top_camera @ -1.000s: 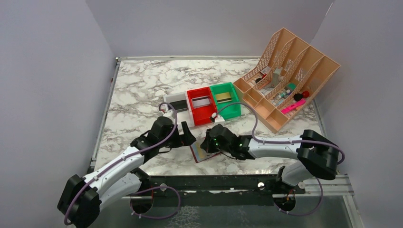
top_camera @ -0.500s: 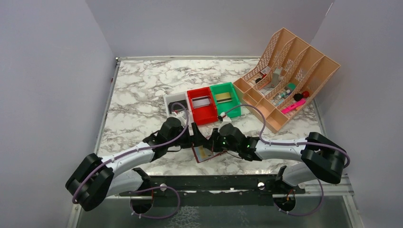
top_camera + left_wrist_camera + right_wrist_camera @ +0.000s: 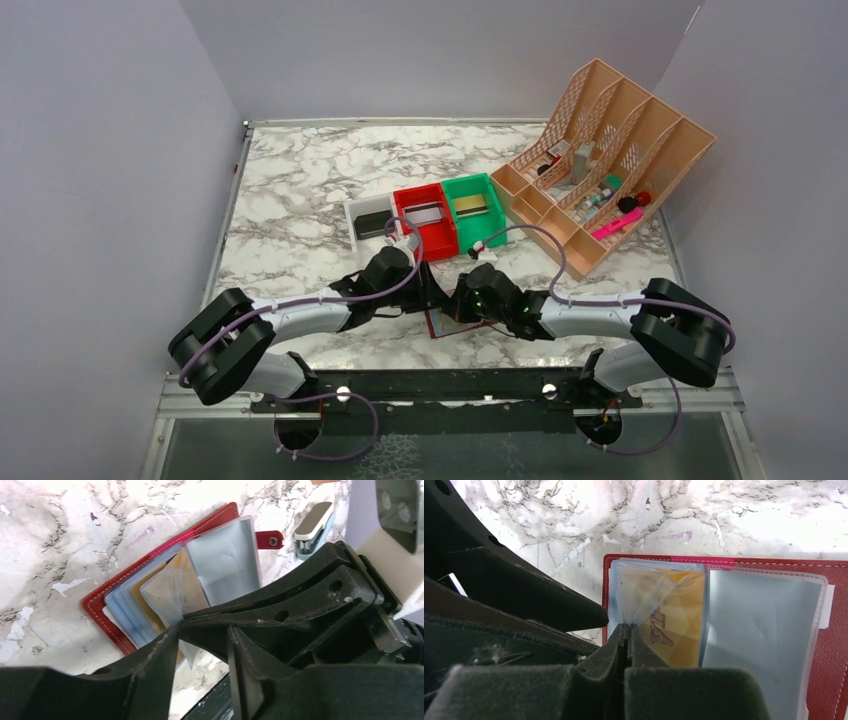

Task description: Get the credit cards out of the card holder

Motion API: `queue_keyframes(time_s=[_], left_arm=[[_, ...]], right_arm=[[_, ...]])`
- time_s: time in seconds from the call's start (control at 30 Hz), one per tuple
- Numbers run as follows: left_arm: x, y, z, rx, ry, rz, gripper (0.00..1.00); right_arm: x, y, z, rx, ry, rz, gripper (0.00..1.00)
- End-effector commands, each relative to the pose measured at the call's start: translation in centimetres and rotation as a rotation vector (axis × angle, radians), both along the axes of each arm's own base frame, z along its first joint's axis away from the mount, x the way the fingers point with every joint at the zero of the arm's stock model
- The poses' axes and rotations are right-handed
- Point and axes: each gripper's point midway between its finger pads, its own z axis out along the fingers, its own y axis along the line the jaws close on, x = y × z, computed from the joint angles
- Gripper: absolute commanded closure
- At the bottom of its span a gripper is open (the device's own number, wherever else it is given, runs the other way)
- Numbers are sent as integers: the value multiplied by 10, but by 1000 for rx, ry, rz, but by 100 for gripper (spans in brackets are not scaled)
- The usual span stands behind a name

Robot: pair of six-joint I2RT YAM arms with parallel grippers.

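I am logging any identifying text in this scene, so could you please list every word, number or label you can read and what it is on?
Gold card: dark lettering, seen sideways through the clear sleeve, too blurred to read.
Items in the peach organizer: any labels too small to read.
Card holder: no text visible.
So nothing can be quoted.

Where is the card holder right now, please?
In the top view, the card holder lies open by the front edge of the table, between the left gripper and the right gripper, nearer than the red bin.
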Motion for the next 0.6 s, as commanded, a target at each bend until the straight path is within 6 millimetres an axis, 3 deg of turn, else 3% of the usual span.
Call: queue_keyframes(time_s=[0.0, 0.2, 0.57], left_arm=[[20, 6, -7, 36, -28, 114, 50], [25, 21, -2, 41, -54, 199, 30], [38, 25, 12, -2, -85, 300, 26]], right_arm=[[-3, 24, 42, 156, -48, 43, 99], [-3, 20, 41, 144, -49, 29, 99], [-5, 18, 46, 171, -48, 25, 99]])
